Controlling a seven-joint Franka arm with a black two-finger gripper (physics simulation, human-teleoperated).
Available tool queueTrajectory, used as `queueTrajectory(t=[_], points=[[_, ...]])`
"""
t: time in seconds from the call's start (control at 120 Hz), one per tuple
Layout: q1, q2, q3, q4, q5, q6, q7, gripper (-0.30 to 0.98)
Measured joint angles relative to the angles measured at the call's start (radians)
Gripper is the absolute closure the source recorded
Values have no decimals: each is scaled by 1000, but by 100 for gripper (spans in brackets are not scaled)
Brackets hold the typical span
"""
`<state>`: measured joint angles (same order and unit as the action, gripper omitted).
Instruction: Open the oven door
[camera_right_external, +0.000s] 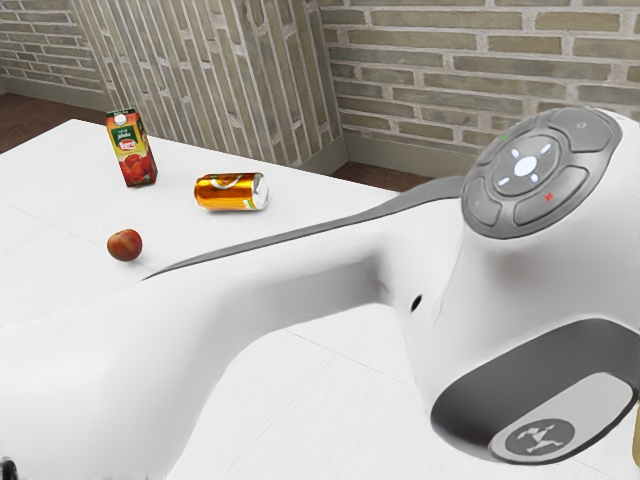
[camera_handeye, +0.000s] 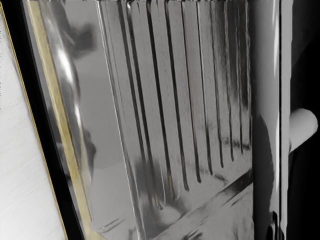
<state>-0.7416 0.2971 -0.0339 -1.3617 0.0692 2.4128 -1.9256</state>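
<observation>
Oven (camera_handeye: 106, 100), glossy grey and dark-striped, with straight gold-coloured strip (camera_handeye: 64, 120).

It looks like a home, a kitchen or dining room — which, I cannot tell. A metal oven (camera_handeye: 112, 100) with slotted metalwork faces the hand. Well away from the hand, a juice carton (camera_right_external: 132, 150), a drink can (camera_right_external: 228, 192) and a round fruit (camera_right_external: 125, 245) share a white table (camera_right_external: 50, 200) — brick walls (camera_right_external: 450, 80) stand beyond.
</observation>
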Motion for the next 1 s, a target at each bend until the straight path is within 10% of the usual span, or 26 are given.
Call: queueTrajectory(t=[0.383, 0.742, 1.0], points=[[21, 2, 0, -35, -58, 2, 21, 0], [-83, -236, 40, -382, -100, 7, 32, 1], [125, -509, 37, -672, -117, 18, 34, 0]])
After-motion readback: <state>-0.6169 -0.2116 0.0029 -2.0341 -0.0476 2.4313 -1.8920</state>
